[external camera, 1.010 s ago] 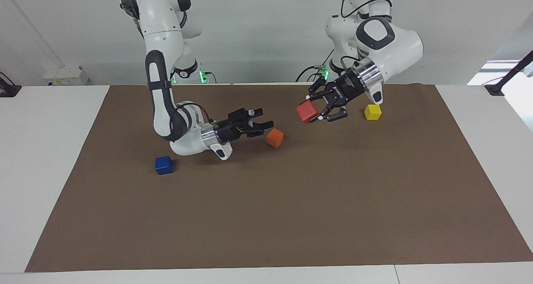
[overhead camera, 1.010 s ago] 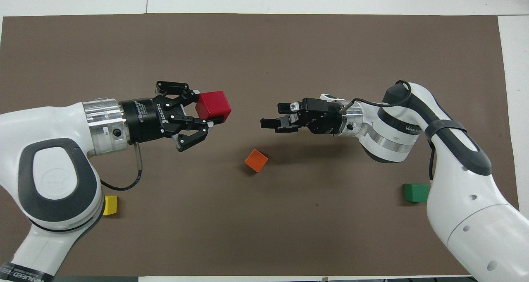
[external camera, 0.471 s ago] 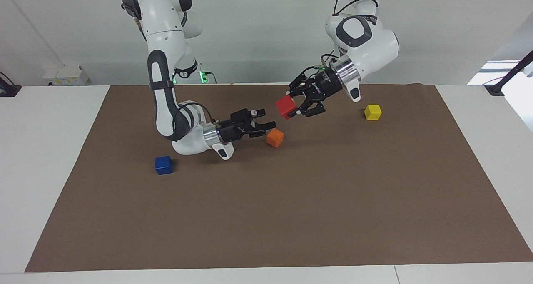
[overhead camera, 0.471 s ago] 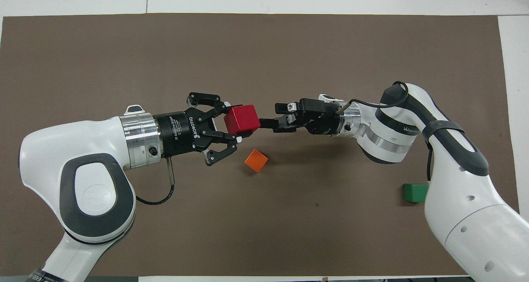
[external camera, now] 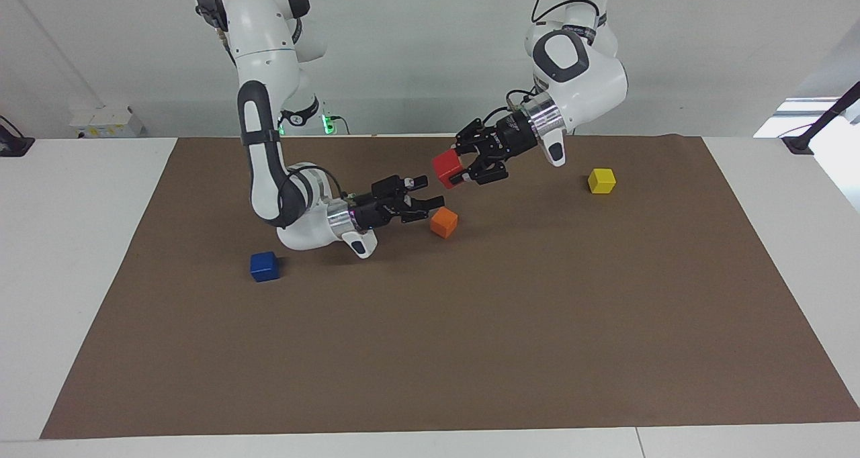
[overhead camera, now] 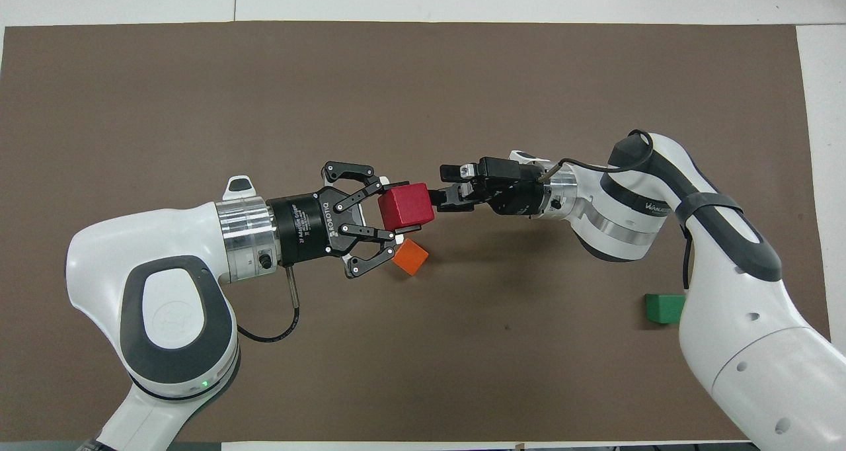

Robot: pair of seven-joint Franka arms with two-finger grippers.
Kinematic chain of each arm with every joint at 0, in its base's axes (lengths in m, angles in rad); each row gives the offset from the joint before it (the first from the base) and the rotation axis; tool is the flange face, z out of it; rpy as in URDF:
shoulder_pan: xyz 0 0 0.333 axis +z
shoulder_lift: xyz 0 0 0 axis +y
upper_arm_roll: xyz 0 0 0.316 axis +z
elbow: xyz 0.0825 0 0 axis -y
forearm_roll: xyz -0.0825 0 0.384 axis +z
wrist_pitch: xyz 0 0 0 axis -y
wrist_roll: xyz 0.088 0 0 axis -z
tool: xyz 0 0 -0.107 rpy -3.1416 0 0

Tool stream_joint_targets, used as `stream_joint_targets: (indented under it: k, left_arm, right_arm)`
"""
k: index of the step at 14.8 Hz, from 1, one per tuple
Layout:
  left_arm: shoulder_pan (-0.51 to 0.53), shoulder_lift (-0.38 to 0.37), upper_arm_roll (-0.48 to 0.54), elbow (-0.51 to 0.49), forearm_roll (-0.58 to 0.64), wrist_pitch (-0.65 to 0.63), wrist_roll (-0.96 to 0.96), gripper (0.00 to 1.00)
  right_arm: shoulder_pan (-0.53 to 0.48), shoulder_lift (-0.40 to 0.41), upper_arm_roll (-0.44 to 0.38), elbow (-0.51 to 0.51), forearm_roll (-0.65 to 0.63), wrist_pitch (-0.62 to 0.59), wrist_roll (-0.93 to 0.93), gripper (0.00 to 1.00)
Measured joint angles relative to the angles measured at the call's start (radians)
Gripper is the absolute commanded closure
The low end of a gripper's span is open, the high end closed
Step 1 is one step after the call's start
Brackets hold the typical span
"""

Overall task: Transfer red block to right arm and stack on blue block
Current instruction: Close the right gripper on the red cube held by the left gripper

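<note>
The red block (external camera: 446, 168) hangs in the air over the mat's middle, with my left gripper (external camera: 457, 168) shut on it. From above, the red block (overhead camera: 406, 205) sits at the tip of the left gripper (overhead camera: 391, 209). My right gripper (external camera: 426, 191) is open, held high and level, its tips just short of the block and a little below it. In the overhead view the right gripper (overhead camera: 441, 185) points at the block, one finger partly covered by it. The blue block (external camera: 264, 266) lies on the mat by the right arm's elbow, and that arm hides it from above.
An orange cube (external camera: 443, 222) lies on the brown mat (external camera: 470, 350) just under the two grippers, also visible from above as the orange cube (overhead camera: 410, 257). A yellow cube (external camera: 601, 180) sits under the left arm. A green cube (overhead camera: 664, 307) lies beside the right arm.
The left gripper has carried the red block toward the right gripper, closing the gap to its fingertips. The right gripper has stayed open and nearly still.
</note>
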Motion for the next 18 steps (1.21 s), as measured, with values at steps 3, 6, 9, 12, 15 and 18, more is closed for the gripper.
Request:
stream_joint_targets:
  k: [3,6,9,12,15,18]
  left_arm:
    - [-0.002,0.011,0.000,-0.008,-0.073,0.001,0.072,1.00]
    - [-0.003,0.031,0.000,-0.009,-0.109,0.005,0.090,1.00]
    - [-0.020,0.050,0.000,-0.009,-0.162,0.036,0.137,1.00]
    - [-0.050,0.058,0.000,-0.009,-0.186,0.076,0.148,1.00]
    - [-0.055,0.059,0.001,-0.009,-0.188,0.083,0.148,1.00]
    - [-0.055,0.060,0.002,-0.009,-0.188,0.084,0.148,1.00]
  right_arm:
    - [0.000,0.000,0.000,0.000,0.000,0.000,0.000,0.00]
    - [0.002,0.000,0.001,0.000,0.000,0.001,-0.002,0.00]
    - [0.015,0.000,0.002,0.000,0.000,0.010,-0.015,0.00]
    - [0.019,0.000,0.003,0.000,0.000,0.011,-0.016,0.00]
    - [0.019,0.000,0.003,0.000,0.000,0.016,-0.016,0.04]
    - [0.019,0.000,0.003,0.000,0.000,0.033,-0.016,0.19]
